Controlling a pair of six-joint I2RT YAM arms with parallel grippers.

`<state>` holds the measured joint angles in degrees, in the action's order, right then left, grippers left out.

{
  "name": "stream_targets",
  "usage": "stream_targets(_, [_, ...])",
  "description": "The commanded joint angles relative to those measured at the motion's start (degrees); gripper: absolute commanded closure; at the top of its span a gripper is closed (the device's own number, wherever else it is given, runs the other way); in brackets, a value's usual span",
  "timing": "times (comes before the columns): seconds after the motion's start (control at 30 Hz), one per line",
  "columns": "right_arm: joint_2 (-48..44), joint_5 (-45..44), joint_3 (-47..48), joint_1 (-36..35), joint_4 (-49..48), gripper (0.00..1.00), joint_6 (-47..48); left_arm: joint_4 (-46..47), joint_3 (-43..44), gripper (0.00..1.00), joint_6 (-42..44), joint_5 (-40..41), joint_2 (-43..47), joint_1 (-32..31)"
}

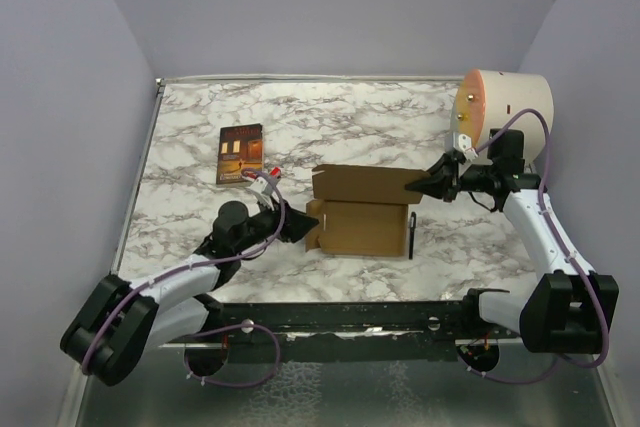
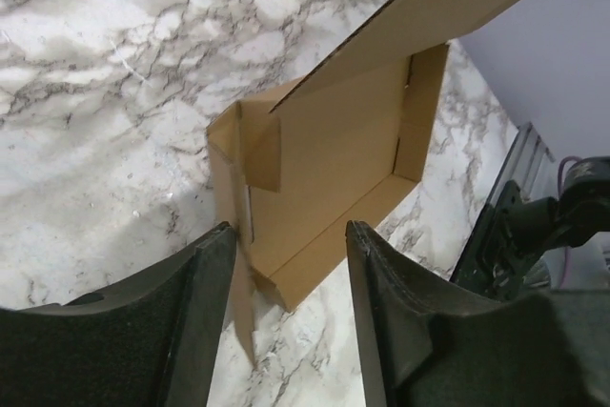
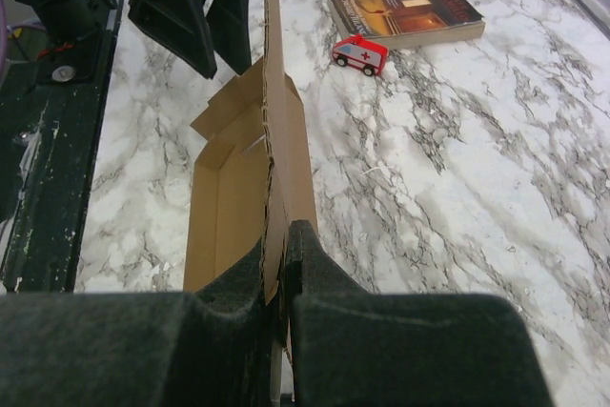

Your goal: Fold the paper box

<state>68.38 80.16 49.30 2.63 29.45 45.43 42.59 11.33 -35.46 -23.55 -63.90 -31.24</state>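
The brown paper box (image 1: 365, 227) lies mid-table as a shallow tray with its lid panel (image 1: 365, 184) standing upright along the far side. My right gripper (image 1: 425, 188) is shut on the lid's right edge; in the right wrist view its fingers (image 3: 315, 264) pinch the thin cardboard sheet (image 3: 276, 131). At the box's left end, my left gripper (image 1: 300, 225) stands open. In the left wrist view the box's near corner (image 2: 286, 283) sits between the fingers (image 2: 205, 312). A loose side flap (image 2: 236, 245) lies close against the left finger.
A dark book (image 1: 240, 152) and a small red-and-white toy ambulance (image 1: 265, 179) lie to the left behind the box. A large cream cylinder (image 1: 505, 107) lies at the back right, behind the right arm. A black pen-like object (image 1: 412, 232) rests by the box's right end.
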Motion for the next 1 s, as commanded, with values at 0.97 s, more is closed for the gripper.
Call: stream_targets(0.97, [0.50, -0.66, -0.98, 0.00, -1.68, 0.99, -0.50, 9.36, 1.58, 0.61, -2.67, -4.09, -12.59, 5.31])
